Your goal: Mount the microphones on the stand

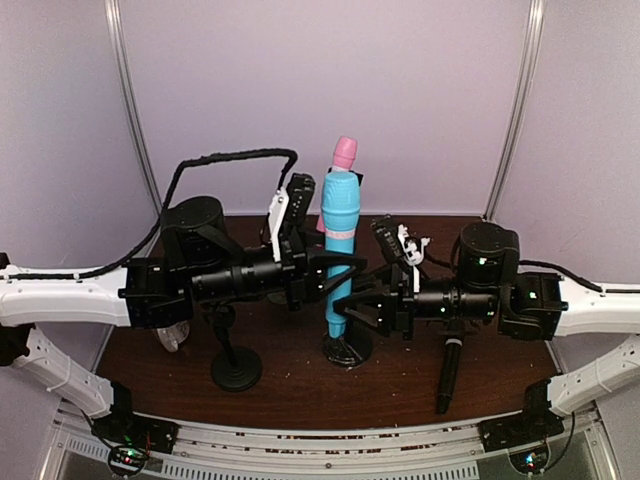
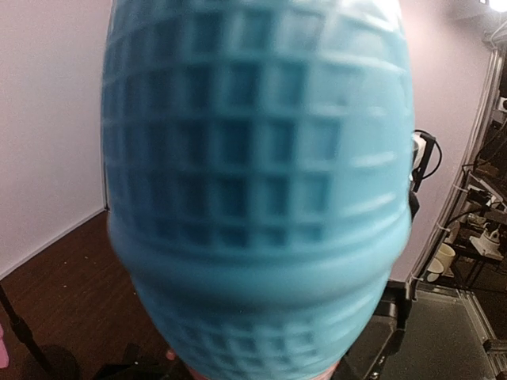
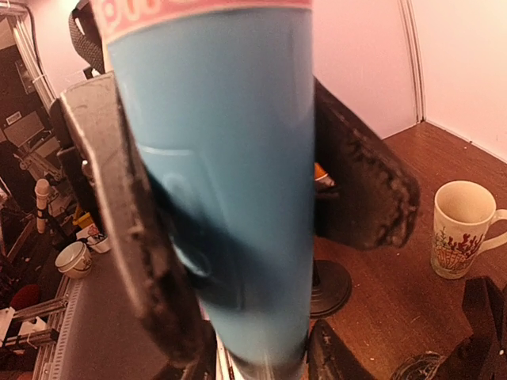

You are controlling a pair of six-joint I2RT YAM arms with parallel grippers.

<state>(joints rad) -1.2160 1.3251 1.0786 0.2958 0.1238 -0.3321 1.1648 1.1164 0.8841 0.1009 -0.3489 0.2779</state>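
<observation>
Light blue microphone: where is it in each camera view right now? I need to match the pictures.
Top external: the light blue microphone stands upright at centre, between the two arms.
Left wrist: its blurred grille head fills nearly the whole picture.
Right wrist: its smooth handle runs down the middle, between dark fingers.
Shared landmark: the brown table.

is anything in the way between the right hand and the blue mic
Nothing visible is. The right hand has its fingers on either side of the lower handle of the light blue stick microphone, with no other object between them.
</observation>
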